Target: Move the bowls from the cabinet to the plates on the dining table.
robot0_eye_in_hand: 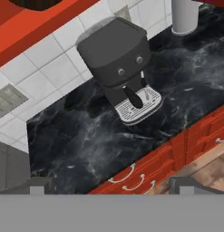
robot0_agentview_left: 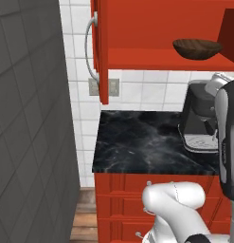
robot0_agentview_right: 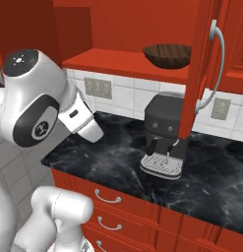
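Sitting on the red shelf of the open cabinet, near its front edge, is a wide, shallow brown wooden bowl. It rests upright, with nothing touching it. Both cabinet doors stand swung out, one with its curved silver handle facing the tiled wall.

Below the shelf runs a narrow black marble counter with red drawers beneath. A dark coffee machine stands toward the back of that counter, almost straight under the bowl.

The white robot arm is raised over the counter's front edge, at about the height of the shelf. In the hand view the gripper looks down at the coffee machine; its two dark fingertips sit far apart at the bottom corners, so the jaws are spread wide and carry nothing.

The bowl looks light, stiff and not fragile, though its smooth, sloping outside could slip between narrow fingers. The surest hold is probably on the rim, one finger inside and one outside, at the side nearest the shelf's front edge. The coffee machine below may crowd a low approach.
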Available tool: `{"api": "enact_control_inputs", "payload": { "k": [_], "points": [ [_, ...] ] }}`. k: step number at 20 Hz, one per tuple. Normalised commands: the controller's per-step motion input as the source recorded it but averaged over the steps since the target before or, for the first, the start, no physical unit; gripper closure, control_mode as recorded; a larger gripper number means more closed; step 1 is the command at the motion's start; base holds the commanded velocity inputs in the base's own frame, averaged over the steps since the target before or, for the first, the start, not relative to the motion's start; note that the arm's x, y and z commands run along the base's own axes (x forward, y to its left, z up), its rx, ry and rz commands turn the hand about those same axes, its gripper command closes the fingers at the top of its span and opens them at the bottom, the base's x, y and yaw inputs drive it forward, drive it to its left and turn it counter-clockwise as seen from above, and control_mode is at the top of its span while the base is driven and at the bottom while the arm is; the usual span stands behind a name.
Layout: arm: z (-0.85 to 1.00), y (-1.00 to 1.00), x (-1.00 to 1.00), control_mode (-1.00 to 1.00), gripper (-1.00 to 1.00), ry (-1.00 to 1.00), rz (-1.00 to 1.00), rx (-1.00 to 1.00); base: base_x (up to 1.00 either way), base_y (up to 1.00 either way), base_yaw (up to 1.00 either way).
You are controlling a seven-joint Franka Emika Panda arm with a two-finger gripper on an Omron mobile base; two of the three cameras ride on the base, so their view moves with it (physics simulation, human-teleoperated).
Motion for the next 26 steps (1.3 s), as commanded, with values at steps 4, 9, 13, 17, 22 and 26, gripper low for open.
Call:
{"api": "enact_control_inputs", "payload": {
  "k": [4, 9, 13, 17, 22, 26],
  "points": [
    [0.22, 0.0, 0.5, -1.0, -1.0, 0.09, -0.25, -0.04, 0.0, 0.0, 0.0],
    [0.32, -0.07, 0.22, -1.0, -1.0, 0.02, 0.0, 0.0, 0.0, 0.0, 0.0],
    [0.25, -0.26, 0.21, -1.0, -1.0, 0.01, 0.0, 0.0, 0.0, 0.0, 0.0],
    [0.05, -0.38, 0.24, -1.0, -1.0, 0.01, 0.0, 0.0, 0.0, 0.0, 0.0],
    [-0.01, -0.33, 0.17, -1.0, -1.0, 0.0, -0.03, 0.0, 0.0, 0.0, 0.0],
    [-0.01, -0.09, 0.1, -1.0, -1.0, -0.02, -0.33, 0.0, 0.0, 0.0, 0.0]
  ]
}}
